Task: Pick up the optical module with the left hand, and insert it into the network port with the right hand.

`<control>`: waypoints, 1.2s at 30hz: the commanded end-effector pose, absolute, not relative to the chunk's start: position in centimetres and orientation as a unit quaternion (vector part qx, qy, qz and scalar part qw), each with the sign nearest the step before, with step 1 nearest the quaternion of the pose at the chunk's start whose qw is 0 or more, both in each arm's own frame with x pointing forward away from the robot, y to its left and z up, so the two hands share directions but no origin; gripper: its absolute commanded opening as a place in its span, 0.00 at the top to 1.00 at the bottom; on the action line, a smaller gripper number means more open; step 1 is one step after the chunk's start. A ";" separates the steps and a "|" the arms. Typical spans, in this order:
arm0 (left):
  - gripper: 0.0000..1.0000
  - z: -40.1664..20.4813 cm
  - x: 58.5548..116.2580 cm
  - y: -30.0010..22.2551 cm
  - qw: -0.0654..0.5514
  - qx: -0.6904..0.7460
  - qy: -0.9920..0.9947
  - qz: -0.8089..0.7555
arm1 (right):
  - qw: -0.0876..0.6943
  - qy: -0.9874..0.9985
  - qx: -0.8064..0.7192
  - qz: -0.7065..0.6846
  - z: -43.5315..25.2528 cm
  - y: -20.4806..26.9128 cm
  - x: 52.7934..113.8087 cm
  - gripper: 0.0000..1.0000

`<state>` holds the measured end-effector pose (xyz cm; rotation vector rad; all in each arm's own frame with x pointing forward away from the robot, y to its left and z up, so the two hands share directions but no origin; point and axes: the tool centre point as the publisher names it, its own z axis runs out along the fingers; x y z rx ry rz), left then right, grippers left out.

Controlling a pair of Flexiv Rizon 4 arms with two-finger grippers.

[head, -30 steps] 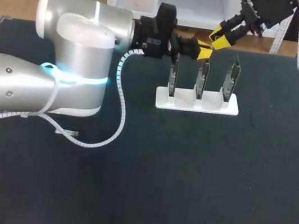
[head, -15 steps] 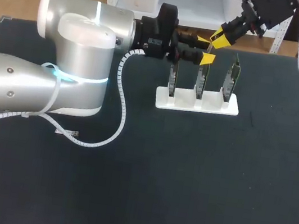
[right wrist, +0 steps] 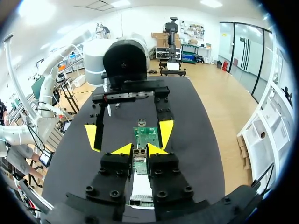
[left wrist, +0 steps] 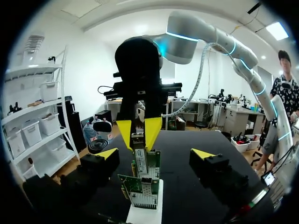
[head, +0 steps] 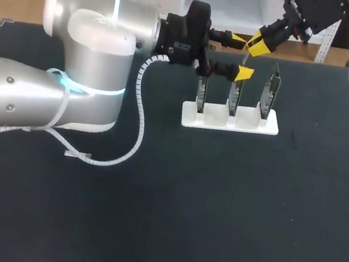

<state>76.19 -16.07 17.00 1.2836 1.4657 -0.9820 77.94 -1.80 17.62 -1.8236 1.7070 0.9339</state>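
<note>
The optical module (right wrist: 139,157), a small silver block, sits between the yellow fingertips of my right gripper (right wrist: 138,149), which is shut on it. In the head view the right gripper (head: 259,47) hangs above the middle network card (head: 235,91), and the module (head: 248,56) points down from it. My left gripper (head: 241,56) stands wide open, one finger on each side of the module, touching nothing. The left wrist view shows its own gripper (left wrist: 155,153) spread apart, with the right gripper's fingertips (left wrist: 152,131) pinching the module (left wrist: 138,141) just above the cards (left wrist: 140,186).
A white stand (head: 229,122) holds three upright green network cards in a row at the table's back middle. My left arm's thick body (head: 84,70) and its coiled cable (head: 136,145) lie over the left part of the table.
My left gripper has gone from shut on the module to wide open, letting go of it. The module has stayed in the right gripper, which has hardly moved.
</note>
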 end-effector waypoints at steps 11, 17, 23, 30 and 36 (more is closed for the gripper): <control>0.00 18.1 75.8 -12.8 0.399 0.576 0.620 -0.353 | 0.240 0.621 -0.664 0.340 17.5 -2.0 77.9 1.00; 0.00 17.7 75.4 -12.8 0.374 0.585 0.626 -0.355 | 0.240 0.621 -0.664 0.340 17.5 -2.0 77.9 1.00; 0.00 17.2 74.9 -13.0 0.354 0.591 0.631 -0.356 | 0.241 0.621 -0.663 0.340 17.5 -2.0 77.9 1.00; 0.00 17.0 74.9 -12.9 0.343 0.595 0.642 -0.341 | 0.240 0.621 -0.664 0.340 17.5 -2.1 77.8 1.00; 0.00 16.7 74.9 -12.6 0.330 0.595 0.653 -0.332 | 0.240 0.621 -0.665 0.339 17.5 -2.1 77.8 1.00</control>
